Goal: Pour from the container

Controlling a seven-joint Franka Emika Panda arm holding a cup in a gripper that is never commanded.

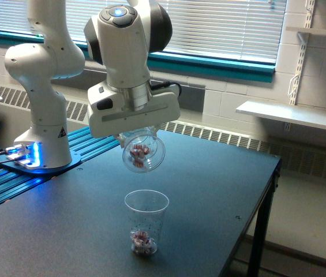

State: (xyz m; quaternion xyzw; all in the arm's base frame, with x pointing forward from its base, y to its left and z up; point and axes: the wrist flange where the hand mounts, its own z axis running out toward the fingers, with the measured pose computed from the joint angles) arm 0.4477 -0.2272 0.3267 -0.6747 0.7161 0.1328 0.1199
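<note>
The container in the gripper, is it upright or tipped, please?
Tipped: the container lies on its side, mouth facing the camera, small pieces inside, above the speckled cup.

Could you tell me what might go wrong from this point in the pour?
1. The container is tipped with its mouth towards the camera, well above the cup; the pieces inside could bounce off the narrow rim and scatter on the table.
2. The light cup stands free and could topple if pieces strike its rim.
3. The cup sits near the table's front edge, so strays may roll off.
</note>
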